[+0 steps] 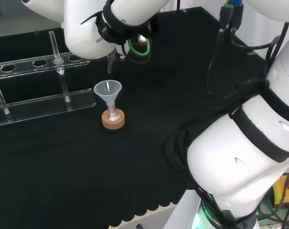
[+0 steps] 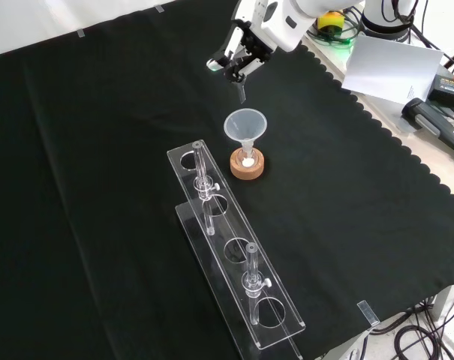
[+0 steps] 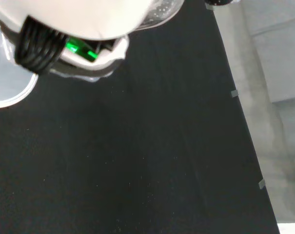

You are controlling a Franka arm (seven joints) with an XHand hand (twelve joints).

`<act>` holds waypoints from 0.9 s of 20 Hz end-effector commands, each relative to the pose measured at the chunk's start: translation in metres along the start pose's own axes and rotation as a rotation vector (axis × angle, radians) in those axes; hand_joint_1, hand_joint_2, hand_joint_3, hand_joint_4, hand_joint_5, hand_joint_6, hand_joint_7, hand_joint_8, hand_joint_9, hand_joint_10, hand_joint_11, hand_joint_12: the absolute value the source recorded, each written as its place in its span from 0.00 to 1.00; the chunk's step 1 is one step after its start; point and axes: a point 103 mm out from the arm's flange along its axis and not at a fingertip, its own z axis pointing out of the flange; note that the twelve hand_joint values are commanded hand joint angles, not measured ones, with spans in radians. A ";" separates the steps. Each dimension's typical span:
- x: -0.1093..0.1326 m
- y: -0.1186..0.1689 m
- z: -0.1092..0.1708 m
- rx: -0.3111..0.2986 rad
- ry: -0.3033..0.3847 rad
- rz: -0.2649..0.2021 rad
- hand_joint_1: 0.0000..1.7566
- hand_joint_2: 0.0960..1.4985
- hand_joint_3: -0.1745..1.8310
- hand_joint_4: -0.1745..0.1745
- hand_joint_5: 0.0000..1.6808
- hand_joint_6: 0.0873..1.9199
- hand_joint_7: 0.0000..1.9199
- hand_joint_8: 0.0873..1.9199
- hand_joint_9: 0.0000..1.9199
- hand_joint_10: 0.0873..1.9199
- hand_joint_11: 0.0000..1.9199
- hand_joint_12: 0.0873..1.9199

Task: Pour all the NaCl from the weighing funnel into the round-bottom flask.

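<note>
Overhead, black cloth [image 2: 99,225], scalloped edge; perhaps paper [image 2: 392,67] beyond

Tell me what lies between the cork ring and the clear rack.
Only bare black cloth. In the front view a narrow strip separates the cork ring from the rack; the head view shows the same gap.

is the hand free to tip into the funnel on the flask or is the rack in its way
Probably yes. In the front view the hand hangs just above and behind the funnel, which sits in the flask on its cork ring. The clear rack stands on the nearer side, away from the hand.
</note>
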 end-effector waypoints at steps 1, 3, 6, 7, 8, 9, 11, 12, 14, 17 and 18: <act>0.003 0.003 0.007 0.012 0.003 0.007 0.66 0.27 0.51 1.00 0.90 0.12 0.89 0.00 0.61 0.03 0.00 0.74; 0.005 0.003 0.008 0.011 0.009 0.005 0.66 0.27 0.51 1.00 0.90 0.12 0.89 0.00 0.61 0.03 0.00 0.74; 0.002 0.003 0.013 0.020 0.042 0.019 0.66 0.27 0.51 1.00 0.90 0.12 0.89 0.00 0.61 0.03 0.00 0.74; 0.001 0.003 0.014 0.021 0.048 0.028 0.66 0.27 0.51 1.00 0.90 0.13 0.89 0.00 0.61 0.03 0.00 0.74; -0.005 0.002 0.016 0.020 0.067 0.058 0.66 0.27 0.51 1.00 0.90 0.13 0.89 0.00 0.61 0.03 0.00 0.74; -0.009 0.002 0.017 0.016 0.078 0.075 0.66 0.27 0.51 1.00 0.90 0.13 0.89 0.00 0.61 0.03 0.00 0.74; -0.015 0.000 0.019 0.014 0.100 0.106 0.66 0.27 0.51 1.00 0.90 0.13 0.89 0.00 0.61 0.03 0.00 0.74; -0.019 -0.002 0.020 0.013 0.119 0.133 0.66 0.27 0.51 1.00 0.90 0.13 0.89 0.00 0.61 0.03 0.00 0.74; -0.026 -0.005 0.022 0.014 0.153 0.169 0.66 0.27 0.51 1.00 0.90 0.13 0.89 0.00 0.61 0.03 0.00 0.74; -0.035 -0.010 0.030 0.023 0.222 0.229 0.66 0.27 0.51 1.00 0.89 0.13 0.89 0.00 0.61 0.03 0.00 0.74; -0.038 -0.013 0.033 0.023 0.239 0.259 0.66 0.27 0.51 1.00 0.89 0.13 0.89 0.00 0.61 0.03 0.00 0.74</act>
